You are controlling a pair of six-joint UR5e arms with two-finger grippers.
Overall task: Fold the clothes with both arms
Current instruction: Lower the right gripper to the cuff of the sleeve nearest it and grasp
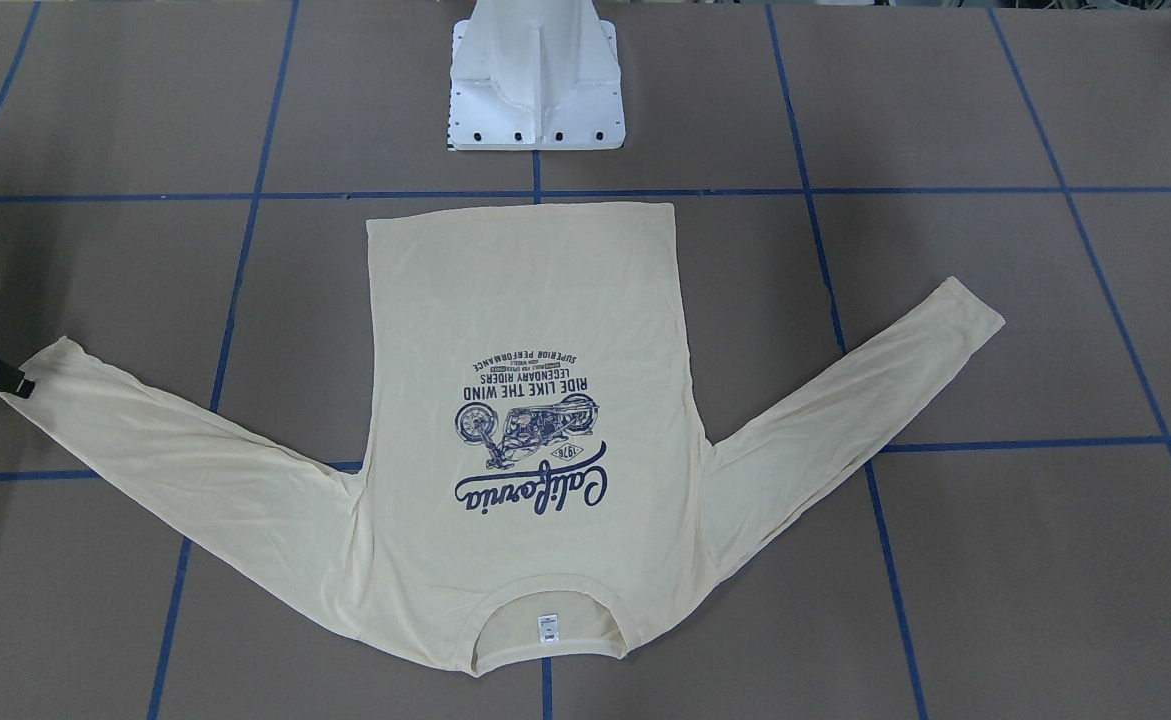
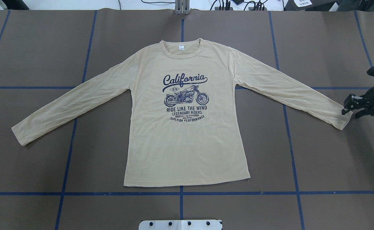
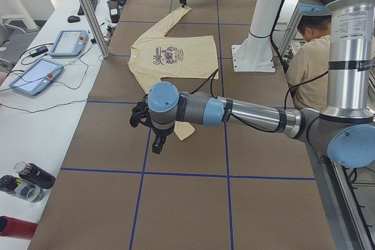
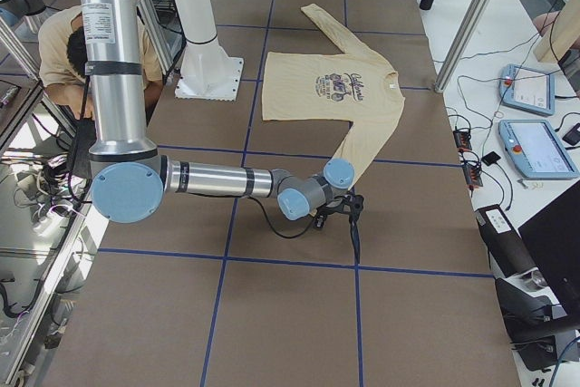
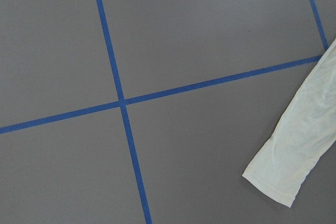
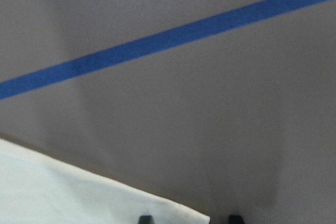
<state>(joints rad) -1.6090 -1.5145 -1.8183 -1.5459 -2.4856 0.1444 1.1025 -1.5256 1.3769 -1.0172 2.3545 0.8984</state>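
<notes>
- A robotics lab is suggested by a left arm (image 3: 246, 114) and a right arm (image 4: 217, 180) over a table (image 2: 317, 153) gridded with blue tape (image 2: 238, 193).
- A white pedestal (image 1: 535, 90) is bolted at the table's edge.
- Teach pendants (image 3: 69, 42) are laid on a white side bench (image 3: 35, 103).

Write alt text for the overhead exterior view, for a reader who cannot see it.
A pale cream-yellow long-sleeved shirt lies flat, navy California motorcycle print up, sleeves spread, on a brown table with blue tape lines. The right arm's black pincer is at the cuff near the view's right edge; the left arm is outside this view.
</notes>
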